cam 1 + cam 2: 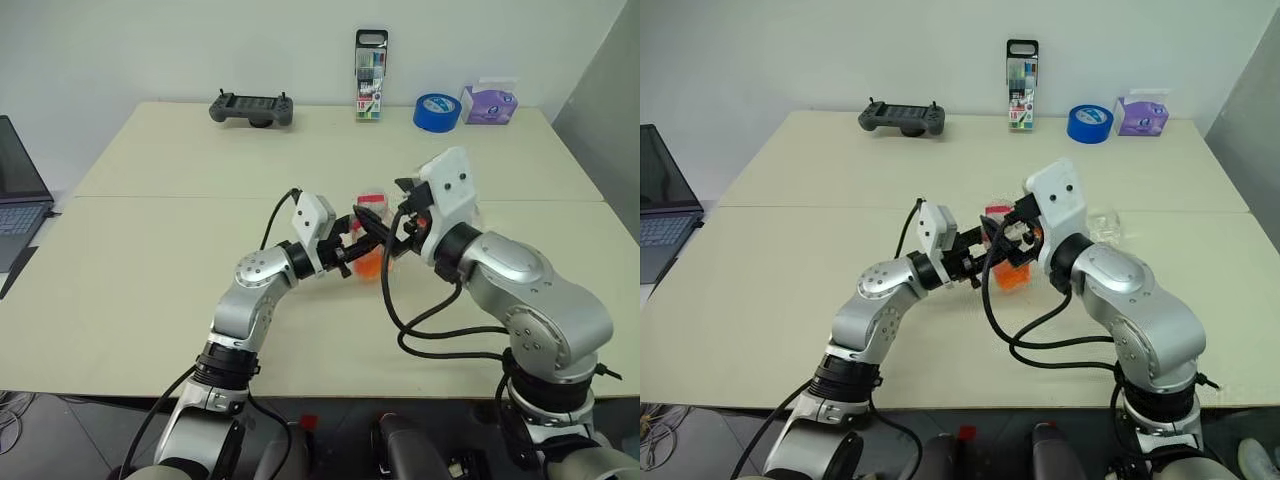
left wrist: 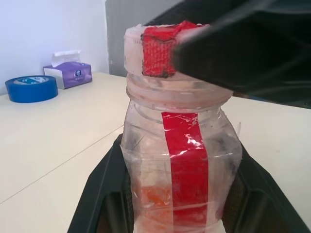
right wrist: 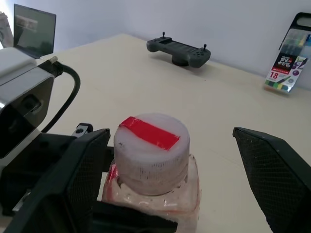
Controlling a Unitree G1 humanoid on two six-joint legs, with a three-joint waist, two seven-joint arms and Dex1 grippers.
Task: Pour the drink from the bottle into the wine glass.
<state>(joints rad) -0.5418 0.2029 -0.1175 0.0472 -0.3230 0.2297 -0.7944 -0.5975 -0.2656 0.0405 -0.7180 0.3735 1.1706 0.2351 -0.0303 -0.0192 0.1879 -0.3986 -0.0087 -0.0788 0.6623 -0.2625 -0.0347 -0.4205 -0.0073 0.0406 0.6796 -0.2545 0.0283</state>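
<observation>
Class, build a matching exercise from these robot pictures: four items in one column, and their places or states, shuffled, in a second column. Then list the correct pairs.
Column one:
1. bottle
2. right gripper
3. blue tape roll
4. game controller

Column two:
A. at the table's far edge, beside the purple tissue box
B. at the table's far edge, towards the left
C. clamped upright in the left gripper
D. open, one finger on either side of the cap

Pairs: 1-C, 2-D, 3-A, 4-B
</observation>
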